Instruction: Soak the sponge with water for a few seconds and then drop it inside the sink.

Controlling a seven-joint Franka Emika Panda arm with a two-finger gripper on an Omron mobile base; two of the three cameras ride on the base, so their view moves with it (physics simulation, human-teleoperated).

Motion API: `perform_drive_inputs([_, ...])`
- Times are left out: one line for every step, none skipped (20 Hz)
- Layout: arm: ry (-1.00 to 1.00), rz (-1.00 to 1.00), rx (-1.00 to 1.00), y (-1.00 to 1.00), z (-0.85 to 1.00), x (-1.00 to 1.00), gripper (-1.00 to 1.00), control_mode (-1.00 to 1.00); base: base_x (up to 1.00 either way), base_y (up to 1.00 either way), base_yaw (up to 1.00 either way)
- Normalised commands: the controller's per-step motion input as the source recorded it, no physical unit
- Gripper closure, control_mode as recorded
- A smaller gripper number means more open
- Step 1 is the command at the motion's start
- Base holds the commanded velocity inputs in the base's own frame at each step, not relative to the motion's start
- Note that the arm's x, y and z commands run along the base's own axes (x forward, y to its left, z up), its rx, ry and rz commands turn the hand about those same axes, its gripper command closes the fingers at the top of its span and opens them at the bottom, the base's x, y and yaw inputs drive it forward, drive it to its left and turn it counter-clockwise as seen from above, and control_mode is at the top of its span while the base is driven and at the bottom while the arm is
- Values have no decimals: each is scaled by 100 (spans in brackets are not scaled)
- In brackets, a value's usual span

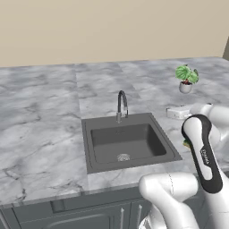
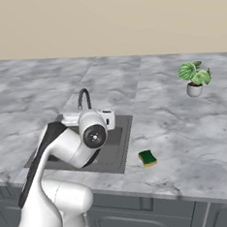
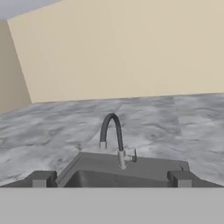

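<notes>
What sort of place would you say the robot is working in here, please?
Most likely a kitchen: a marble-look counter holds a recessed sink with a curved faucet, grey cabinets sit below, and a sponge lies beside the basin.

The sponge (image 2: 147, 157) lies flat on the marble counter (image 2: 185, 128), green face up, just right of the sink (image 2: 118, 154); the arm (image 2: 74, 148) rises in front of the basin and covers most of it; the faucet (image 2: 84, 98) curves up behind; a potted plant (image 2: 194, 79) stands far right.
</notes>
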Motion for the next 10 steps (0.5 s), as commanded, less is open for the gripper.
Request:
perform_drive_inputs([-5, 0, 0, 0, 0, 0, -100, -100, 0, 0, 0])
perform_drive_inputs([-5, 0, 0, 1, -4, 0, -100, -100, 0, 0, 0])
perform_drive_inputs([-12, 0, 0, 0, -9, 0, -100, -100, 0, 0, 0])
perform_drive_inputs([-11, 0, 1, 0, -8, 0, -100, -100, 0, 0, 0])
perform_drive_inputs([-12, 0, 2, 0, -16, 0, -100, -100, 0, 0, 0])
perform_drive_inputs([-11, 0, 2, 0, -18, 0, -100, -100, 0, 0, 0])
perform_drive_inputs([-10, 0, 1, 0, -18, 0, -100, -100, 0, 0, 0])
perform_drive_inputs([-9, 0, 0, 0, -13, 0, -100, -100, 0, 0, 0])
perform_drive_inputs([-5, 0, 0, 0, -6, 0, -100, -100, 0, 0, 0])
perform_drive_inputs([-1, 0, 0, 0, 0, 0, -100, -100, 0, 0, 0])
